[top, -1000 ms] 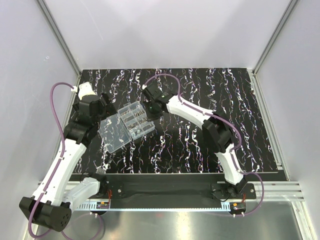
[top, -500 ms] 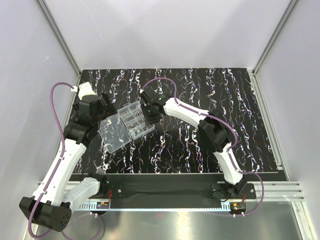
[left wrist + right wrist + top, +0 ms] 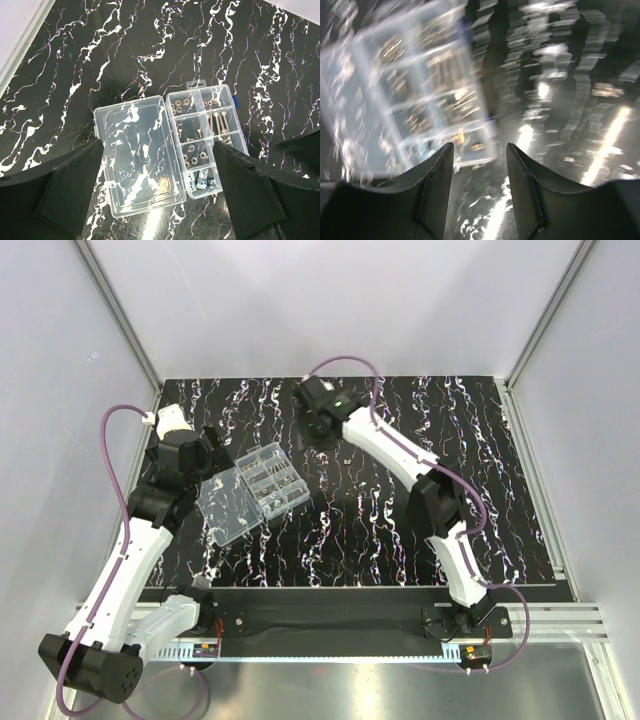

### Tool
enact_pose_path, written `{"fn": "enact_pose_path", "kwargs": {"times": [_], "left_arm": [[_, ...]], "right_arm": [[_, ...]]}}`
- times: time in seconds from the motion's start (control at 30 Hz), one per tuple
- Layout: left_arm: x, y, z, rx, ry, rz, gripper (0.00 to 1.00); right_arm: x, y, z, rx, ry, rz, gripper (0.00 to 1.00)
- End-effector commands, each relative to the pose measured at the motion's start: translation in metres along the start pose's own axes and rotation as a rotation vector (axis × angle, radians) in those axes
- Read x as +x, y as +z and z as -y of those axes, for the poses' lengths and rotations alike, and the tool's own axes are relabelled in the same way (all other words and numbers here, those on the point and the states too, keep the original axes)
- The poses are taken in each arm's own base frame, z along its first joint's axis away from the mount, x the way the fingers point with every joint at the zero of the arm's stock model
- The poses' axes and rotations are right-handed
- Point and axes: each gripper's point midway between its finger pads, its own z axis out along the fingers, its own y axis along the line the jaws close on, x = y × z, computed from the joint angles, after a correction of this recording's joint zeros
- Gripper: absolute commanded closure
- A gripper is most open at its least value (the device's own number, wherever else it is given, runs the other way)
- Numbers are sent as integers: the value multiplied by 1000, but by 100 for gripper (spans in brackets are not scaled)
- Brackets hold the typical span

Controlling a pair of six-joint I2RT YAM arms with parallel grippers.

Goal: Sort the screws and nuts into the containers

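Toward 9 o'clock on the bench [image 3: 350, 540], box [image 3: 165, 150] lies with lid [image 3: 135, 155] open; screws [image 3: 217, 122] and nuts [image 3: 195, 160] sit in its compartments [image 3: 205, 140]. Over it the left claw [image 3: 157, 145] hovers, spread wide, empty. Near 11 o'clock the right claw [image 3: 480, 150], fingers parted, nothing between. Probably hunting strays next: white streaks fool the eye; descend straight, pinch low.

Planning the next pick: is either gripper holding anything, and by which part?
Nothing is held: left gripper open above the box, right gripper open too, nothing between its fingers.
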Motion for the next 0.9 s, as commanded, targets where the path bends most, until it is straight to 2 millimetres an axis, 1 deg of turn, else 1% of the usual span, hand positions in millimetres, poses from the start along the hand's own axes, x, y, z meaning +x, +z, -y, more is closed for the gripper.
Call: {"fn": "enact_pose_path", "kwargs": {"times": [0.0, 0.03, 0.07, 0.1, 0.13, 0.17, 0.23, 0.27, 0.3, 0.33, 0.37, 0.4, 0.43, 0.53, 0.57, 0.67, 0.7, 0.77, 0.87], "left_arm": [[-5, 1, 5, 20, 1, 23, 1], [-5, 2, 5, 20, 1, 23, 1], [-5, 2, 5, 19, 2, 20, 1], [-5, 2, 5, 19, 2, 20, 1], [-4, 2, 6, 22, 1, 19, 1], [-4, 3, 6, 21, 1, 18, 1], [-4, 2, 6, 23, 1, 18, 1], [-4, 2, 6, 22, 2, 19, 1], [-5, 2, 5, 21, 2, 21, 1], [-5, 2, 5, 21, 2, 21, 1], [-6, 1, 6, 24, 0, 24, 1], [-5, 1, 6, 24, 0, 23, 1], [-6, 1, 6, 24, 0, 24, 1], [-6, 1, 5, 20, 0, 26, 1], [-6, 1, 5, 19, 0, 25, 1], [-6, 1, 4, 17, 2, 26, 1], [-6, 2, 4, 15, 2, 25, 1], [-6, 2, 4, 14, 5, 26, 1], [-5, 3, 4, 11, 4, 22, 1]], "right_arm": [[-14, 2, 100, 276, 280, -9, 47], [-4, 7, 113, 302, 321, -38, 48], [-7, 10, 125, 310, 409, -27, 48], [-7, 10, 128, 309, 446, -17, 48], [8, 17, 136, 337, 472, -39, 48], [1, 23, 135, 317, 519, -1, 48], [7, 35, 136, 302, 511, -8, 48], [6, 40, 136, 293, 474, -10, 49], [15, 52, 140, 313, 453, -44, 50], [7, 52, 143, 334, 437, -27, 50], [13, 52, 150, 372, 406, -55, 51], [19, 61, 161, 432, 387, -62, 53], [15, 61, 163, 447, 385, -50, 54], [16, 64, 171, 467, 380, -43, 54], [11, 67, 171, 456, 385, -18, 54], [10, 67, 174, 453, 394, -8, 54], [10, 70, 174, 455, 395, -11, 54], [14, 73, 178, 471, 396, -26, 54], [10, 75, 176, 462, 401, -15, 54]]}}
